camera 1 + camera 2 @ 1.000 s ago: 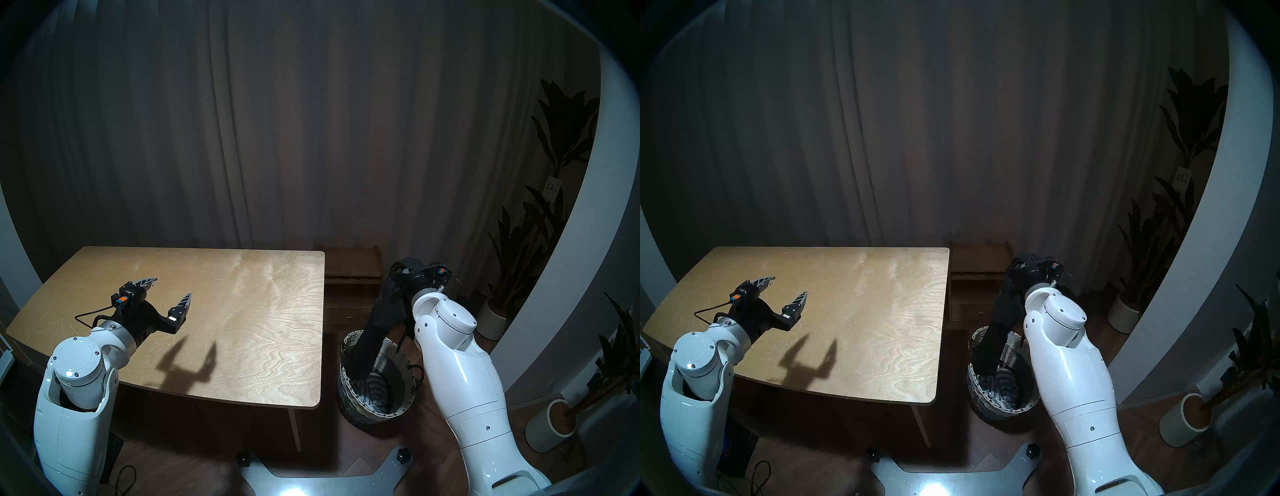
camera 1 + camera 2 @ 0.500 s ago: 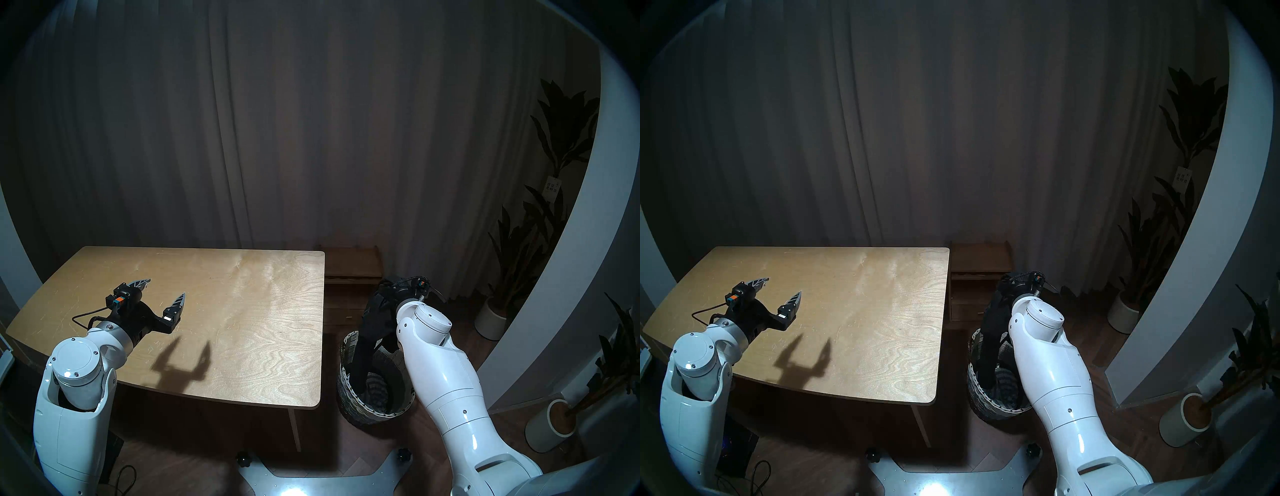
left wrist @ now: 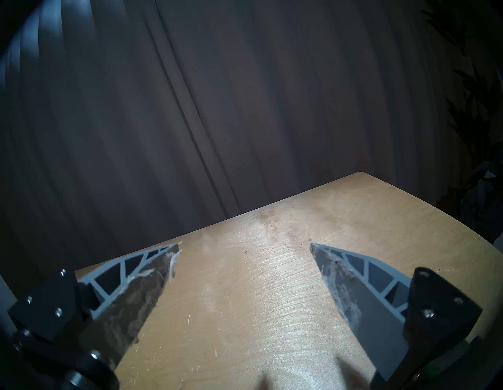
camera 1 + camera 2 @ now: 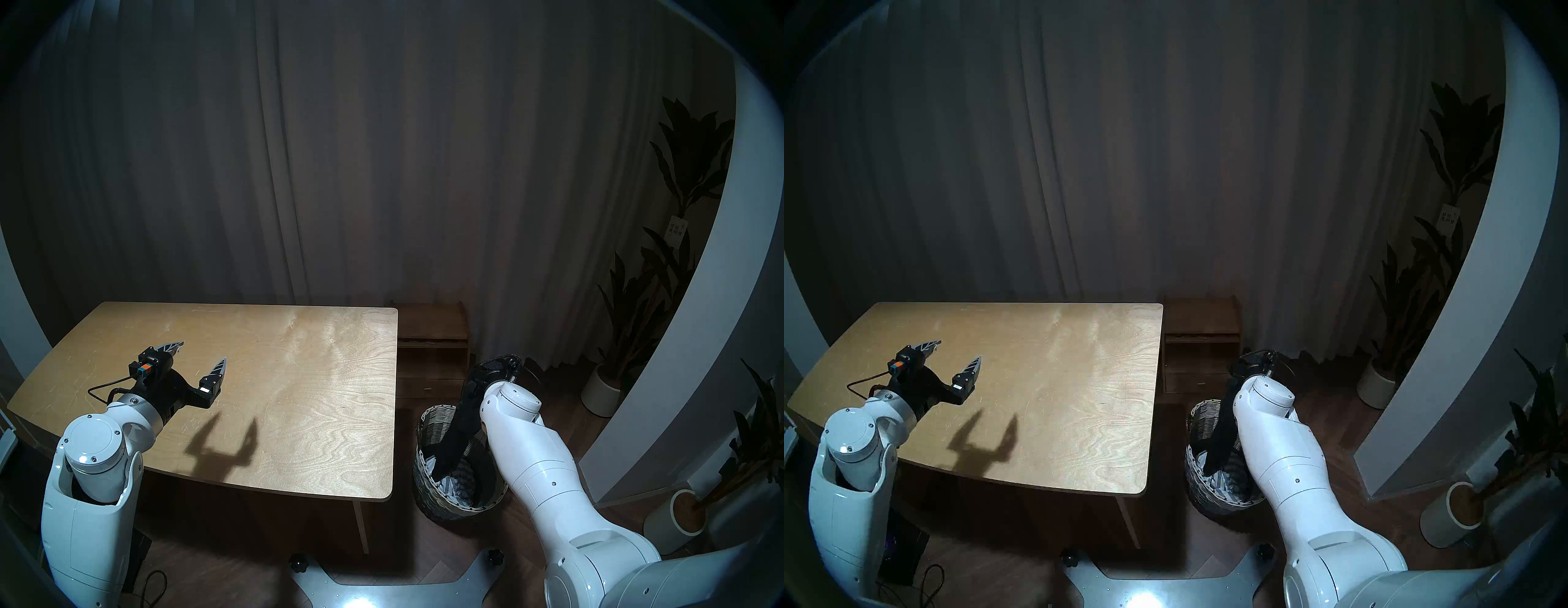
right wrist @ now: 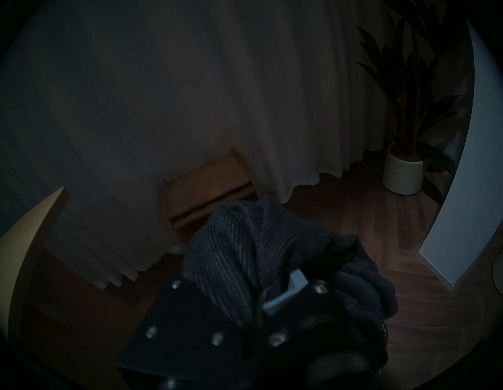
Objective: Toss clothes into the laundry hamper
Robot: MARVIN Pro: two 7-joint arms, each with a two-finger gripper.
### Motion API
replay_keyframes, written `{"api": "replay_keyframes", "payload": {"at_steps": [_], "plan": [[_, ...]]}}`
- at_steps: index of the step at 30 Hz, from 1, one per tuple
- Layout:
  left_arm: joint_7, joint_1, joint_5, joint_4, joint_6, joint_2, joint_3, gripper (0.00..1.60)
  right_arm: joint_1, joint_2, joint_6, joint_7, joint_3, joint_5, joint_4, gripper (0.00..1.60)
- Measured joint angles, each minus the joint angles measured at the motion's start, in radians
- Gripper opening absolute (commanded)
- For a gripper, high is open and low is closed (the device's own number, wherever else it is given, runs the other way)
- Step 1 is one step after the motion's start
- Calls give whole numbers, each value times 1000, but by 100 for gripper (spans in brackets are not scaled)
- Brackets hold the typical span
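Observation:
My right gripper [image 4: 481, 378] is above the far rim of the woven laundry hamper [image 4: 428, 418], which stands on the floor right of the table. It is shut on the big black knit garment [image 4: 456, 429], which hangs from it down into the hamper. In the right wrist view the ribbed black knit [image 5: 245, 245] bunches over the fingers and hides them. The grey-and-white striped garment [image 4: 460, 486] lies inside the hamper. I cannot make out the small black garment. My left gripper [image 4: 203, 351] is open and empty above the bare wooden table [image 4: 318, 382]; the left wrist view shows its fingers [image 3: 152, 275] spread wide.
A brown wooden shelf unit [image 4: 432, 335] stands right behind the hamper. Potted plants [image 4: 602, 390] and a white pot [image 4: 674, 526] stand at the right by a white wall [image 4: 700, 339]. The table's right edge is close to the hamper. Curtains hang behind.
My right gripper has come down and towards me with the black garment, which now hangs deeper in the hamper. My left gripper drew back slightly, then stayed still and open.

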Motion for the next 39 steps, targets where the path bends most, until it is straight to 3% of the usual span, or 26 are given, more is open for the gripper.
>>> {"api": "replay_keyframes", "payload": {"at_steps": [10, 11, 12, 13, 27, 37, 39], "plan": [[3, 0, -7, 0, -1, 2, 0, 160, 66, -10, -60, 14, -7, -10, 162, 0], [3, 0, -8, 0, -1, 2, 0, 160, 72, -11, -65, 14, -9, -12, 175, 23], [3, 0, -8, 0, -1, 2, 0, 160, 77, -11, -70, 15, -11, -15, 186, 77], [3, 0, -9, 0, -1, 2, 0, 160, 82, -11, -74, 15, -13, -17, 196, 160], [7, 1, -13, 0, -2, 5, 0, 160, 115, -11, -147, -13, -22, -45, 276, 160], [9, 1, -17, 0, -3, 8, 1, 160, 81, 11, -175, -11, -19, -55, 190, 160], [10, 1, -17, 0, -3, 8, 1, 160, 66, 20, -213, -11, -32, -78, 158, 160]]}}
